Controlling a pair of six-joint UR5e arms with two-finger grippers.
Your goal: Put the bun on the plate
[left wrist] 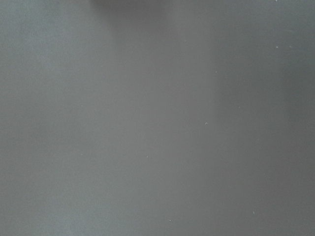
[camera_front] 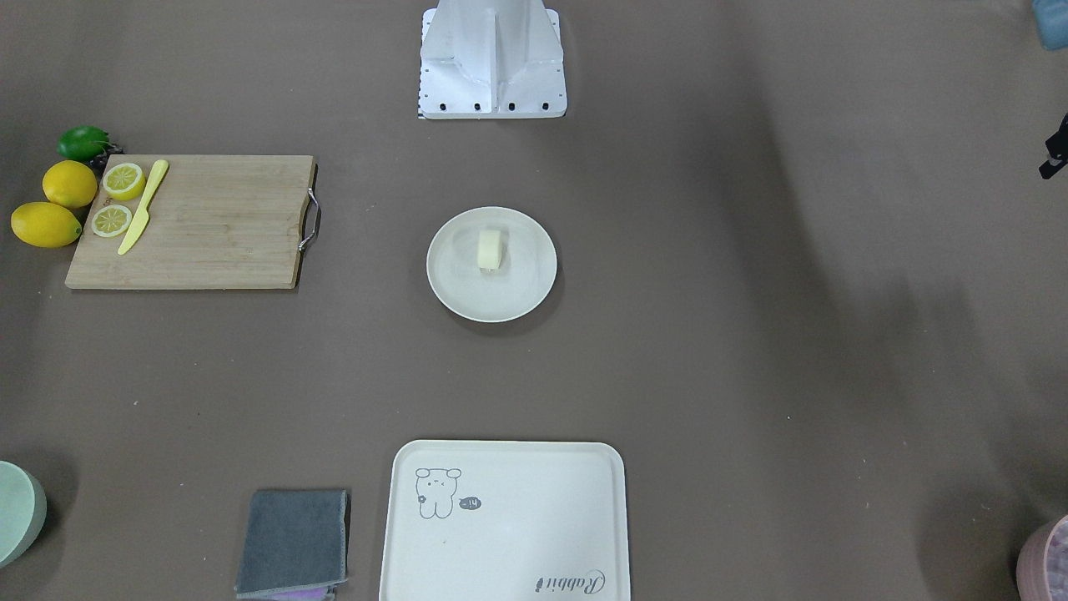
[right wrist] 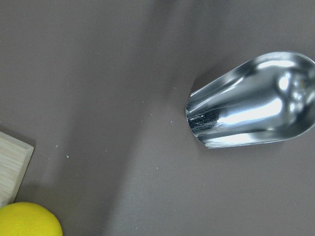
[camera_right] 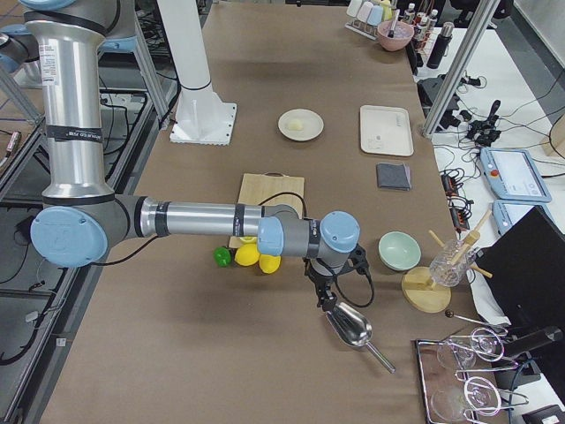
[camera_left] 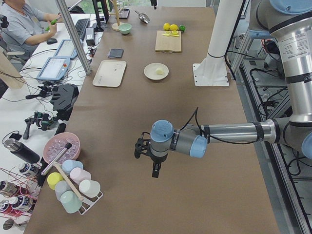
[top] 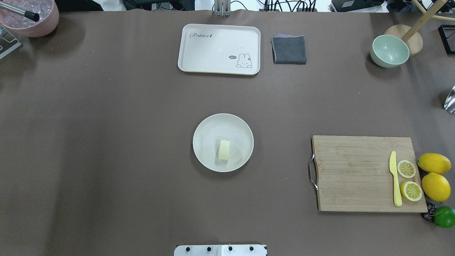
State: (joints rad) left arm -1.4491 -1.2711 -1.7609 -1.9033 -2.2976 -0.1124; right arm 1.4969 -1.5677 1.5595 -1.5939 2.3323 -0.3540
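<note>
The bun [top: 224,149] lies on the plate [top: 208,129] (near its middle); left gripper [camera_left: 155,172] and right gripper [camera_right: 323,297] hang above the desk [top: 106,142], well apart from it; whether they are spread or pressed together cannot be told.

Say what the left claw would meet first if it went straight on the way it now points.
The left claw points straight down, so it would likely meet the bare brown table; its wrist view shows nothing else below, though its height is unclear.
</note>
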